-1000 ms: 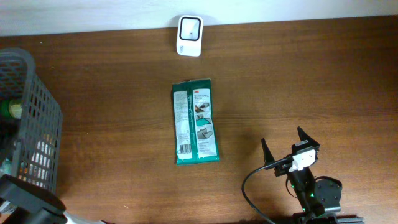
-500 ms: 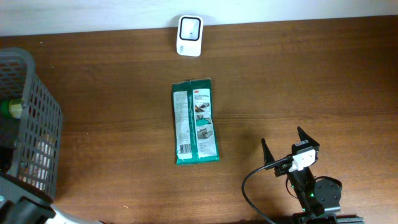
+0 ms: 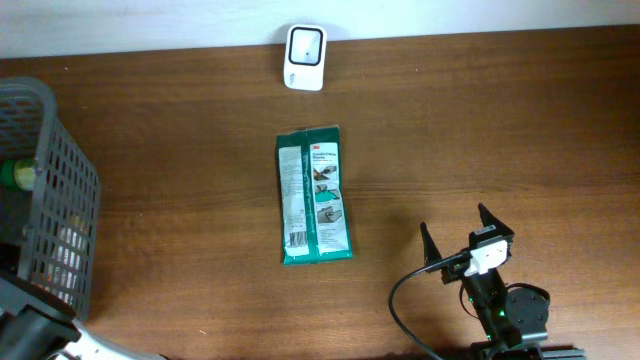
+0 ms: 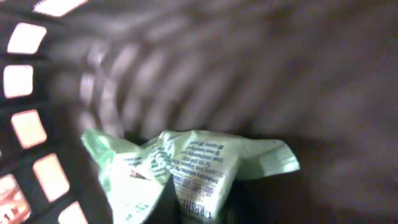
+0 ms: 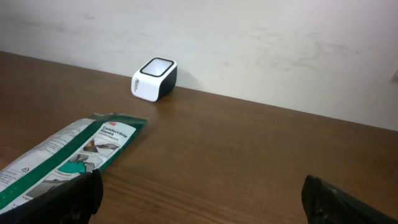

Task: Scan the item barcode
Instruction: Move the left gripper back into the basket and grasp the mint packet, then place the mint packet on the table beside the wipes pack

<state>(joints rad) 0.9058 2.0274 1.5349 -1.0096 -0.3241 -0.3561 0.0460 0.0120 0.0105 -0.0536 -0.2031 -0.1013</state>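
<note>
In the left wrist view my left gripper (image 4: pixel 199 210) is inside the grey mesh basket (image 4: pixel 28 124), shut on a crumpled light green printed packet (image 4: pixel 193 158) pinched between its dark jaws. A white barcode scanner (image 3: pixel 304 57) stands at the table's far edge, also in the right wrist view (image 5: pixel 154 79). A green and white flat pack (image 3: pixel 313 195) lies face up mid-table. My right gripper (image 3: pixel 462 237) rests open near the front right, nothing between its fingers (image 5: pixel 74 193).
The grey basket (image 3: pixel 45 190) stands at the left edge with several items in it, among them a green-capped bottle (image 3: pixel 15 175). The left arm's black link (image 3: pixel 30 330) crosses the bottom left corner. A pale wall backs the table behind the scanner.
The left arm's link at the bottom left corner has slid lower and further out of frame. The right arm, the flat pack and the scanner have not moved.
</note>
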